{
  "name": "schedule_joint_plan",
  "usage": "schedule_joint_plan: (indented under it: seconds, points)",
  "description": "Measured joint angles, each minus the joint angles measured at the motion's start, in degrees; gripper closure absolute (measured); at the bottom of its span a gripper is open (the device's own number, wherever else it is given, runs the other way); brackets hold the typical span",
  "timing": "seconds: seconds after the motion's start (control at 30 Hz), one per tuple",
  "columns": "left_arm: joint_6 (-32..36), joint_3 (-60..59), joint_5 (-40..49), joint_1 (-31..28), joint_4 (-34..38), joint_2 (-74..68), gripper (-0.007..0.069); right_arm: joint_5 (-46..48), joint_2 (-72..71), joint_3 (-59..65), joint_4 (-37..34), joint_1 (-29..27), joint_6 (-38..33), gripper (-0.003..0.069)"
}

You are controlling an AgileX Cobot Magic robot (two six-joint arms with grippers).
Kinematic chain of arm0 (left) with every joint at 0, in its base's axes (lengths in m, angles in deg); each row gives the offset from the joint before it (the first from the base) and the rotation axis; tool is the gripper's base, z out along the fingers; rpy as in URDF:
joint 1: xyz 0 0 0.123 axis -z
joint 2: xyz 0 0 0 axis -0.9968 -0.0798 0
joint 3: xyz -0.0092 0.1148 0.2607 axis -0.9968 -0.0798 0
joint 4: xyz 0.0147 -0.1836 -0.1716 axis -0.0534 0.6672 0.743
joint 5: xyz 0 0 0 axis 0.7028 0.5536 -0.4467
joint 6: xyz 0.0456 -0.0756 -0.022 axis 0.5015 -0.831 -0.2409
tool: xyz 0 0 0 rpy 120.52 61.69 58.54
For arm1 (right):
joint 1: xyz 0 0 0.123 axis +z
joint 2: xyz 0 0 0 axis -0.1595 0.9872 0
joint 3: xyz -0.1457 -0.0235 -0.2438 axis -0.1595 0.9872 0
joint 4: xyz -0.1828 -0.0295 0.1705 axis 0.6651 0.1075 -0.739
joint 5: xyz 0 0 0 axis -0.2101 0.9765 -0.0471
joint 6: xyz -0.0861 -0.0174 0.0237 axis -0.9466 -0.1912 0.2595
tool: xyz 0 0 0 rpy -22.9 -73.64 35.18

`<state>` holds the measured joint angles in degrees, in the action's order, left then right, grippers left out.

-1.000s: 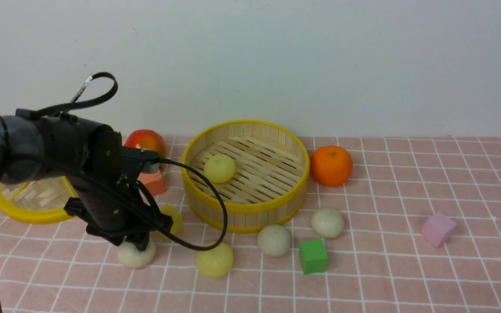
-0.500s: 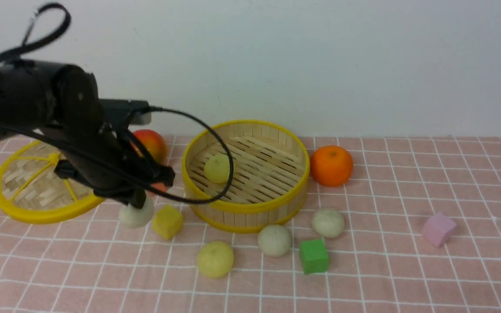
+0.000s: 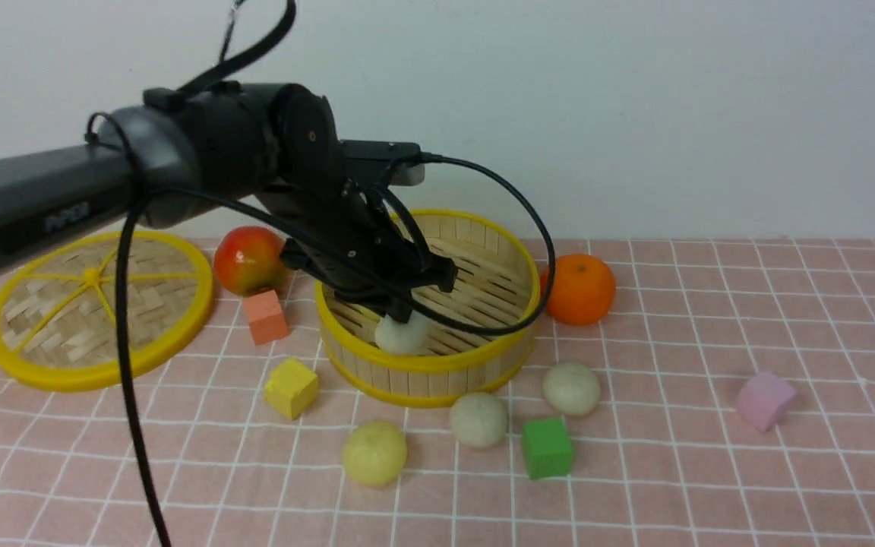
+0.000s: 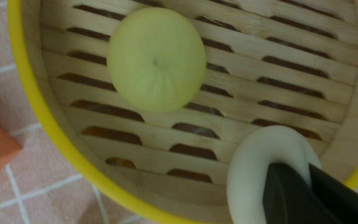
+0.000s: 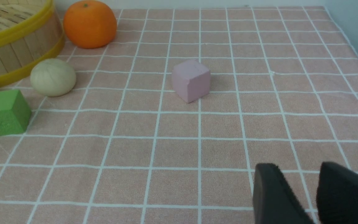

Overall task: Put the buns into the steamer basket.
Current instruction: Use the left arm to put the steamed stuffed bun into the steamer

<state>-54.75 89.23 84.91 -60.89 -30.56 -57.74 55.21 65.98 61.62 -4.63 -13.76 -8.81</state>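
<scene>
- Nearest, the right gripper (image 5: 300,177), seen only from its own wrist, hangs empty, jaws apart.
- On the pink checked bench (image 3: 711,471) wait a pale yellow round bun (image 3: 374,453), a dull white round bun (image 3: 478,418) and another white bun (image 3: 572,388).
- Beyond, the left gripper (image 3: 401,311) is clenched on a smooth off-white bun (image 3: 402,336) inside the round bamboo steamer basket (image 3: 453,378), by its near wall. This is the placing step; next, I judge, release and lift clear.
- Only the left wrist view shows a second pale yellow bun (image 4: 156,59) on its slats.

no readable text is showing anywhere; the only lettering is appearing as a small pale mark (image 3: 67,217) on the black link of the left arm (image 3: 20,199), toward nine o'clock in the front view, and it is blurring past reading.
</scene>
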Motion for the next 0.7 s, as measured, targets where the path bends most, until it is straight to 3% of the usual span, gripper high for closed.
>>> schedule_joint_plan:
  seconds: [0.3, 0.47, 0.7]
  points:
    - [-0.32, 2.44, -1.20, -0.05, -1.11, -4.34, 0.0622, 0.00, 0.00, 0.00, 0.00, 0.00, 0.00, 0.0419]
    - [-0.36, 2.55, -2.49, -0.05, -1.89, -4.38, 0.0568, 0.00, 0.00, 0.00, 0.00, 0.00, 0.00, 0.0419]
    - [-0.36, 2.55, -2.60, -0.05, -2.09, -4.63, 0.0333, 0.00, 0.00, 0.00, 0.00, 0.00, 0.00, 0.0419]
